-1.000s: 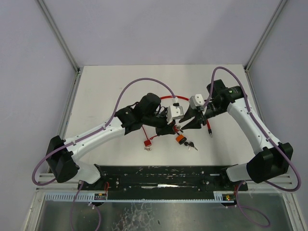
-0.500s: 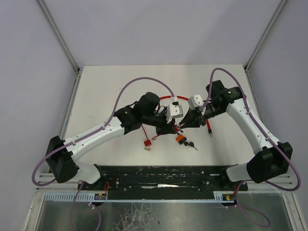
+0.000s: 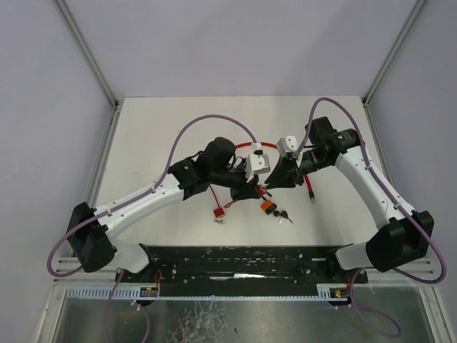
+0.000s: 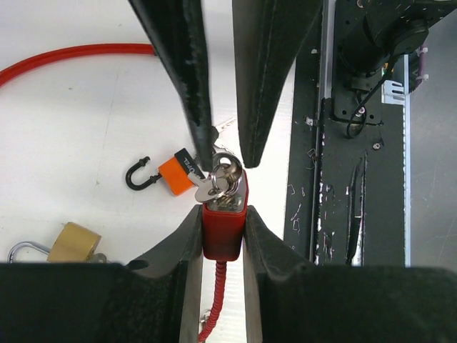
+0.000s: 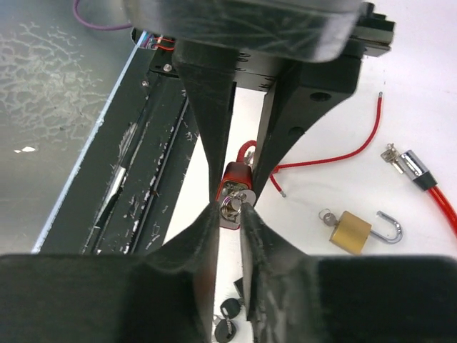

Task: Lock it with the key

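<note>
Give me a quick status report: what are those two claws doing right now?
Left gripper clamped on red padlock. Right gripper tips flank its key, pinch unconfirmed. Orange padlock, brass padlock lie aside, not obstructing.

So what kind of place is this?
Most likely a robot lab's test bench. The left arm and right arm are bolted at the edge of a white table walled by plain panels, and padlocks are out for practice: a red padlock, an orange padlock, a brass padlock.
</note>
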`<state>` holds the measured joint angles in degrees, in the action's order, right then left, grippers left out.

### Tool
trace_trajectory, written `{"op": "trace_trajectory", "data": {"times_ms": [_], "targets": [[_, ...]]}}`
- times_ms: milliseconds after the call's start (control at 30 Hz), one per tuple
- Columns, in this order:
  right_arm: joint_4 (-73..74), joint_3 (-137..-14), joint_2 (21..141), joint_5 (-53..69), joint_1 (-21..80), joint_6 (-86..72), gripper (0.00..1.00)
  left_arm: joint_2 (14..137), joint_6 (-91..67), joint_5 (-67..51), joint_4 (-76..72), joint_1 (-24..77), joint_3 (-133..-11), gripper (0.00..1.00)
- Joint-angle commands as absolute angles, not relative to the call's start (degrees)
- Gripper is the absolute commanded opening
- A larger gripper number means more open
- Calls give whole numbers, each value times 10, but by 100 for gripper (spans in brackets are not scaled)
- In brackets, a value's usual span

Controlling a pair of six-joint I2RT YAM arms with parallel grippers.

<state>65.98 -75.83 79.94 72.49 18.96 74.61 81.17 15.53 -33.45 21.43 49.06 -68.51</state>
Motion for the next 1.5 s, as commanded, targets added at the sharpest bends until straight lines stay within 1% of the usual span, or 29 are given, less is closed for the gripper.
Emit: {"op": "trace_trajectory", "data": {"times_ms": [0,133,267,333,400,433,633,767,900,1000,1067,1133,1367,1467], "targets": [[629,-770,792,732,189,654,29,785,126,-335,157,485,-668,0],[636,-769,782,767,140,632,36,771,70,-330,123,472,-642,0],[624,-742,764,779,95,601,45,756,-45,-324,49,450,-611,0],[597,-711,749,779,88,578,49,755,-102,-301,10,446,-602,0],[580,-678,731,778,86,553,55,760,-158,-257,-6,445,-612,0],[572,-658,724,777,86,545,56,764,-183,-237,-8,444,-623,0],[448,-590,702,773,77,392,57,799,-257,-175,26,434,-720,0],[339,-558,694,778,74,261,57,803,-314,-158,-14,432,-738,0],[172,-513,683,800,72,63,57,798,-366,-133,-64,432,-739,0],[-15,-468,677,790,69,-124,57,791,-376,-114,-88,432,-736,0],[-78,-450,674,777,67,-200,58,781,-386,-96,-109,432,-721,0],[-102,-442,674,773,67,-227,58,772,-399,-84,-128,432,-706,0],[-101,-433,668,776,66,-229,59,759,-429,-82,-152,427,-681,0],[-101,-435,666,781,66,-225,59,758,-409,-112,-152,420,-674,0]]}}
